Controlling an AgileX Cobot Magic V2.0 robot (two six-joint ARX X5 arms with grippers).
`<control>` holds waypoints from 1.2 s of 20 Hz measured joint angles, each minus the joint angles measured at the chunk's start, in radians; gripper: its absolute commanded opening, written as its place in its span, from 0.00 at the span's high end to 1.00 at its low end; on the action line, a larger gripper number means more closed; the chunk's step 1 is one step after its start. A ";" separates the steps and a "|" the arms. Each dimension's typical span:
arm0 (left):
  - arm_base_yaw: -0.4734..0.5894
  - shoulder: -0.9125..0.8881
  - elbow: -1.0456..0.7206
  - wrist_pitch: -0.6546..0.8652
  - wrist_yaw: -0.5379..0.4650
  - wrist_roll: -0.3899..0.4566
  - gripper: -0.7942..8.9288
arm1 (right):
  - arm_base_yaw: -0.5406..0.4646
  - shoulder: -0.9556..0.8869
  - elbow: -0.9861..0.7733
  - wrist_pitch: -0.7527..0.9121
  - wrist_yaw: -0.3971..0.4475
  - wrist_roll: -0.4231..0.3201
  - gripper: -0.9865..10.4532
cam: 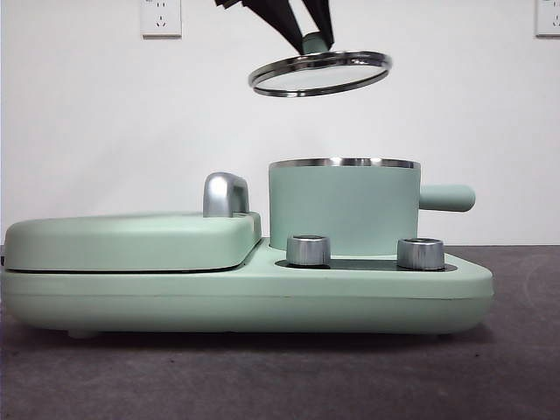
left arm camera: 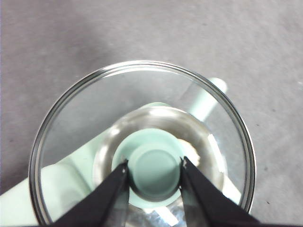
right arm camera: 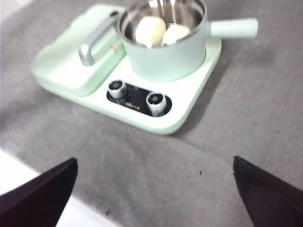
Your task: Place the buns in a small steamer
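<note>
My left gripper [cam: 313,39] is shut on the green knob [left arm camera: 155,168] of the glass lid [cam: 319,73] and holds it, slightly tilted, in the air above the mint-green small steamer [cam: 343,206]. The steamer's steel rim shows through the glass in the left wrist view [left arm camera: 156,113]. The two cream-white buns [right arm camera: 150,30] [right arm camera: 175,33] lie side by side inside the steamer [right arm camera: 165,52]. From the front they are hidden by the pot's wall. My right gripper [right arm camera: 154,163] is open and empty, well back from the appliance, over the grey mat.
The steamer stands on the right of a mint-green base [cam: 245,297] with two chrome dials [cam: 308,250] [cam: 420,253]. A flat griddle lid [cam: 131,241] with a chrome handle [cam: 225,194] covers the left half. The steamer's side handle [cam: 446,198] points right.
</note>
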 measured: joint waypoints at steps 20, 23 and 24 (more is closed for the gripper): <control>-0.060 0.003 -0.185 -0.001 -0.002 0.033 0.91 | 0.001 -0.045 -0.001 0.050 -0.034 -0.009 0.46; -0.060 0.030 -0.185 0.000 -0.002 0.048 0.91 | 0.001 -0.045 -0.001 0.050 -0.034 -0.009 0.46; -0.060 0.043 -0.185 0.000 -0.002 0.053 0.91 | 0.001 -0.045 -0.001 0.050 -0.034 -0.009 0.46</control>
